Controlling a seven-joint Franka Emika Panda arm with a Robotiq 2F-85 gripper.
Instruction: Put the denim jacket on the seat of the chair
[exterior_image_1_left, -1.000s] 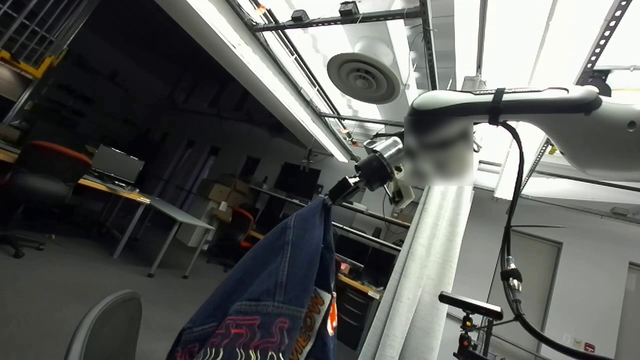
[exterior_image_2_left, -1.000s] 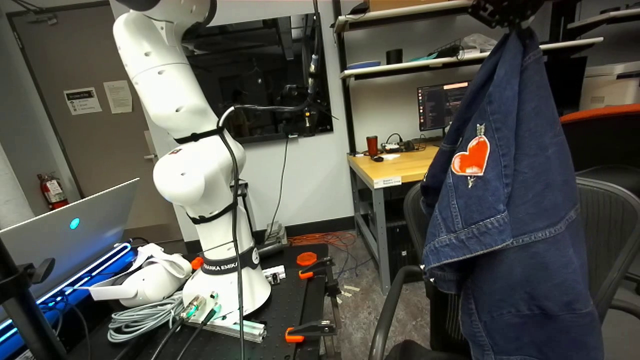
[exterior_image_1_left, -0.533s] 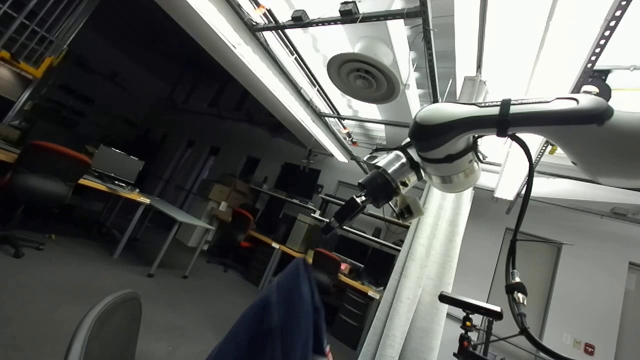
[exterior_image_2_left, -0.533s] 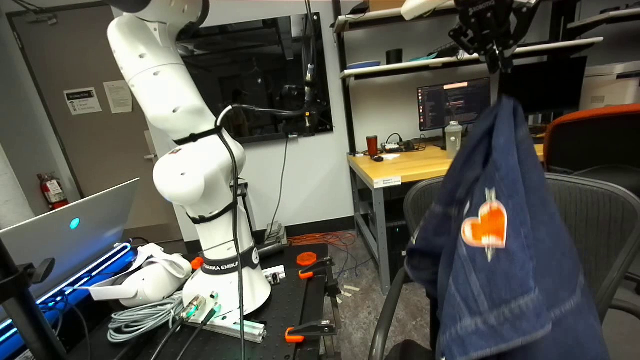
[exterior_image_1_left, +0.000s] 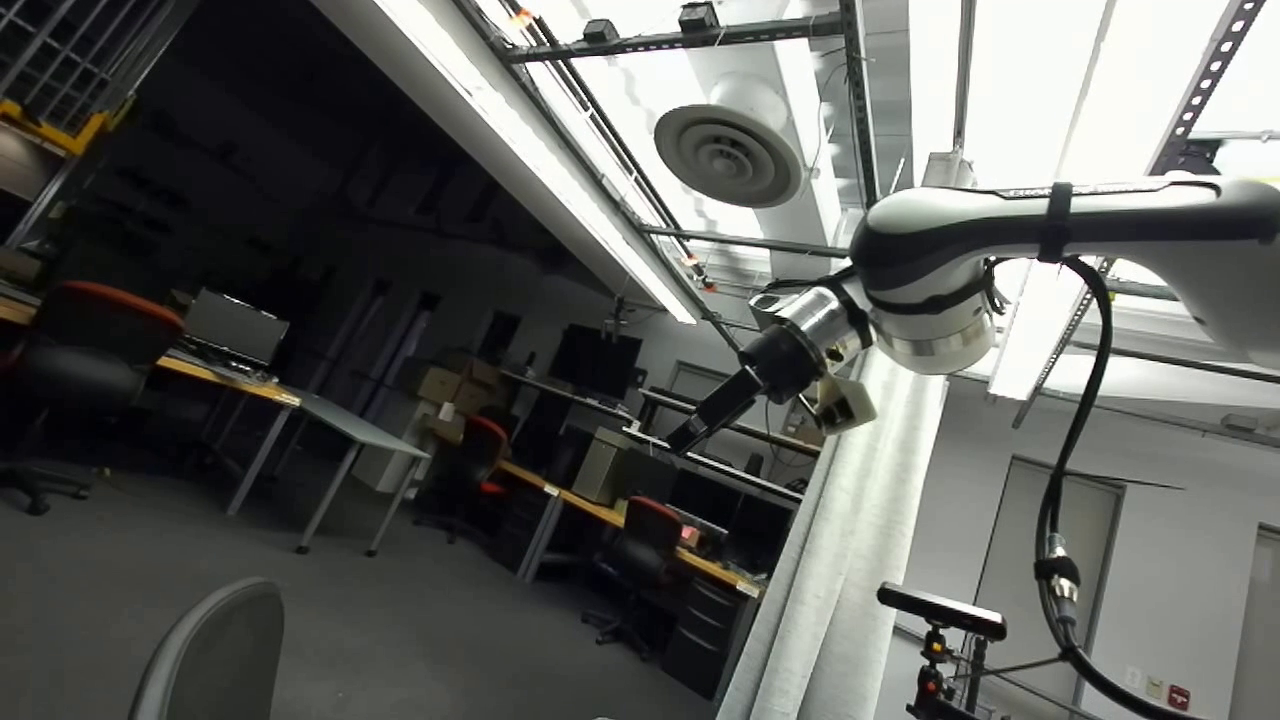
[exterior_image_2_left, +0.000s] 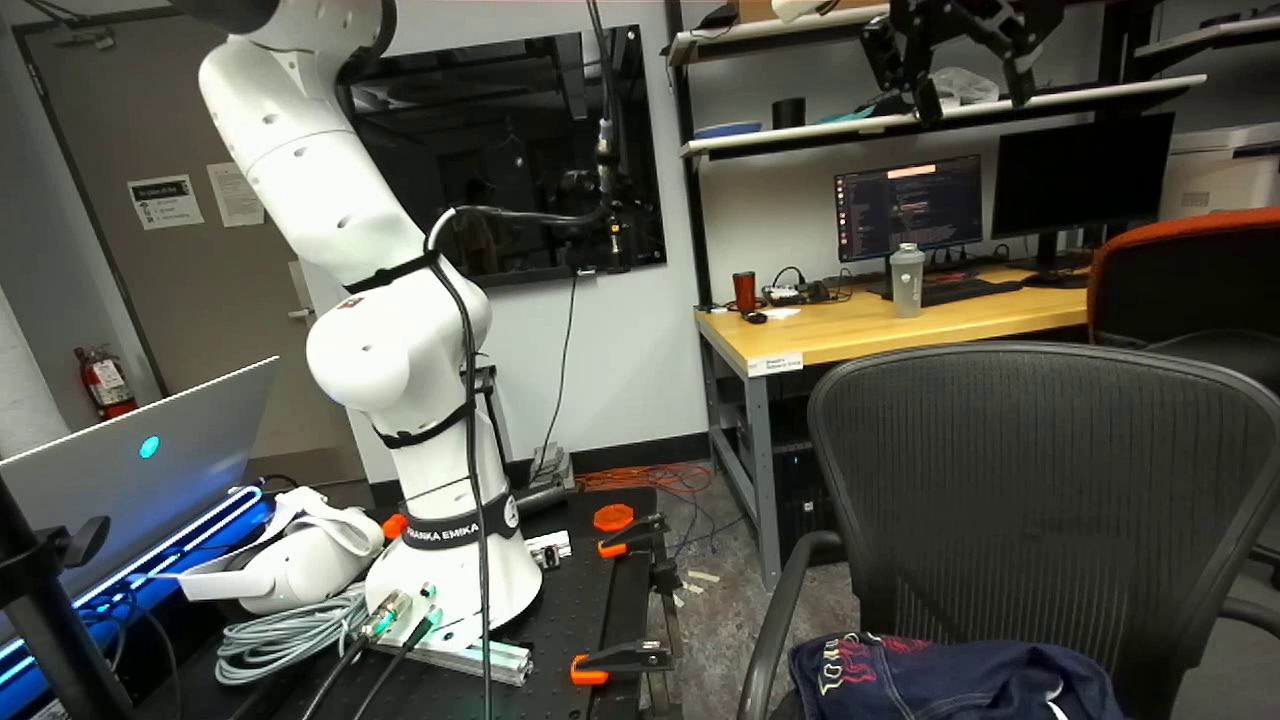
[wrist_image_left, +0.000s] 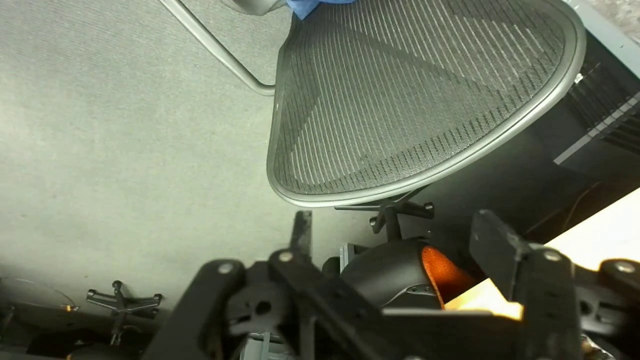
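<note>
The denim jacket (exterior_image_2_left: 960, 685) lies in a crumpled heap low in front of the chair's backrest, its red embroidery and pale lettering facing up. The picture's bottom edge cuts it off, and the seat beneath is hidden. Of the chair (exterior_image_2_left: 1040, 500), the dark mesh backrest and an armrest show. A scrap of blue cloth (wrist_image_left: 306, 6) peeks in at the top of the wrist view, beside the mesh. My gripper (wrist_image_left: 392, 216) is open, fingers wide apart with nothing between them. In an exterior view the gripper (exterior_image_2_left: 975, 98) hangs well above the backrest, apart from jacket and chair.
Behind the chair stands a wooden desk (exterior_image_2_left: 960, 322) with monitors and a bottle (exterior_image_2_left: 907, 280). An orange-edged office chair (exterior_image_2_left: 1190, 280) is at the right. Shelves (exterior_image_2_left: 940, 112) run behind the gripper. A camera on a stand (exterior_image_1_left: 940, 610) stands near the arm.
The jacket hung from the shut gripper a second ago. It has come free and fallen onto the chair. The jaws have spread wide, and the arm has shifted slightly.
</note>
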